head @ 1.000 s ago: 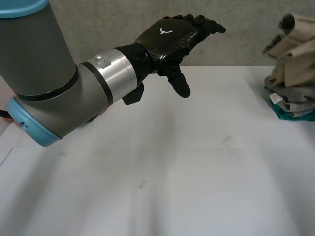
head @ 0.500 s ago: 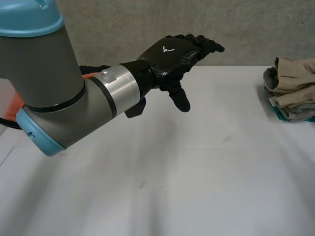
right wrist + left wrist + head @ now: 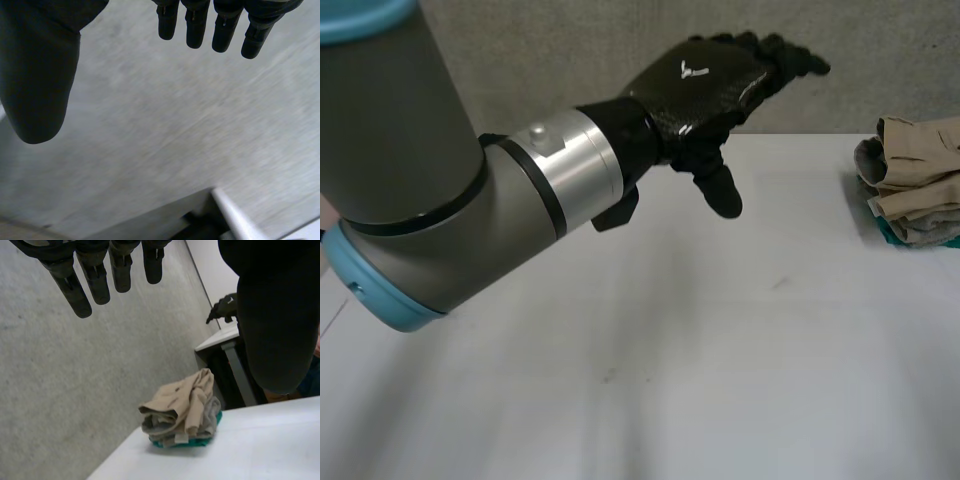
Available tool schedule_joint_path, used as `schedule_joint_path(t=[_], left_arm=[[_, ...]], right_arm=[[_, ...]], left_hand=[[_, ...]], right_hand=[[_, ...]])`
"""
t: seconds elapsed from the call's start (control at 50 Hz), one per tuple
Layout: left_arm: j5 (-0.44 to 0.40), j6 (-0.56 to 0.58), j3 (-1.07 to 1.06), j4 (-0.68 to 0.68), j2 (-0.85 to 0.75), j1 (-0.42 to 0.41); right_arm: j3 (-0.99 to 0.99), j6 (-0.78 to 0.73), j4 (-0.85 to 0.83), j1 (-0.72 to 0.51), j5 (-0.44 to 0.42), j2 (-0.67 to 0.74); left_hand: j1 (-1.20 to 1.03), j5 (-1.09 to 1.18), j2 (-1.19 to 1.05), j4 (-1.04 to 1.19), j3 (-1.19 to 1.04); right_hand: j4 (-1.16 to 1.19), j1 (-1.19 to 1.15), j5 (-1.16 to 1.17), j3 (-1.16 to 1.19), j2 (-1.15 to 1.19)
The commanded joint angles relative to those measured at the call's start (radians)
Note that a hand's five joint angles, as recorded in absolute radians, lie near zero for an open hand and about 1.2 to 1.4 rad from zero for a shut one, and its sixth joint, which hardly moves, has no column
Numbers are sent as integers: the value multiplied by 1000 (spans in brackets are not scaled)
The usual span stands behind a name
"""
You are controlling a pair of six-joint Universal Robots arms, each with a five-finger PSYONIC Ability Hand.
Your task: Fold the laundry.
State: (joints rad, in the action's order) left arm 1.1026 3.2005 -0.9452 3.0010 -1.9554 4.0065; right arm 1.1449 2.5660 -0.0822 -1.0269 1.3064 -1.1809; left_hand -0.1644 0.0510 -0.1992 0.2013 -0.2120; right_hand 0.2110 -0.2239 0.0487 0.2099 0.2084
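Observation:
A pile of folded laundry (image 3: 912, 182) lies at the table's right edge: a beige piece on top, grey under it, teal at the bottom. My left hand (image 3: 705, 85) hovers over the back middle of the table, open, fingers straight and pointing toward the pile, holding nothing. In the left wrist view the pile (image 3: 182, 412) lies well beyond the straight fingers (image 3: 95, 282), near the table's corner. My right hand (image 3: 40, 75) is open with straight fingers, empty, facing a grey wall. It is small and far beyond the pile in the left wrist view (image 3: 223, 307).
The white table (image 3: 720, 350) spreads bare in front of and below the left arm. A grey wall (image 3: 550, 50) runs behind the table. A second white surface on dark legs (image 3: 222, 342) stands beyond the table's corner.
A second ago the right hand held the beige piece up over the pile; it let go, the piece now lies on the pile, and the hand withdrew. The left hand shifted right and slightly up.

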Motion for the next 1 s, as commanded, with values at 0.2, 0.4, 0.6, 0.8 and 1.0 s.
schedule_joint_path(t=[0.2,0.4,0.6,0.8,1.0], left_arm=[[353,14,-17,87,121,310],[347,435,-63,114,-183,609],[116,481,124,246,-539,747],[96,479,336,305,-754,780],[94,446,347,377,-801,783]], right_arm=[[456,154,-518,-490,-176,-302],[610,91,-343,-659,-179,-272],[664,-1,-286,-702,-136,-163],[734,-4,-291,-679,-131,-160],[742,-4,-291,-677,-130,-148]], left_hand=[[-34,-27,0,-3,13],[-31,-30,3,-5,16],[-37,-24,-3,0,10],[-418,357,-384,381,-371],[-1185,1124,-1151,1148,-1138]], right_hand=[[-36,49,-49,-35,-34],[-36,49,-49,-35,-34],[-36,49,-49,-35,-34],[-36,49,-49,-35,-34],[-36,49,-49,-35,-34]])
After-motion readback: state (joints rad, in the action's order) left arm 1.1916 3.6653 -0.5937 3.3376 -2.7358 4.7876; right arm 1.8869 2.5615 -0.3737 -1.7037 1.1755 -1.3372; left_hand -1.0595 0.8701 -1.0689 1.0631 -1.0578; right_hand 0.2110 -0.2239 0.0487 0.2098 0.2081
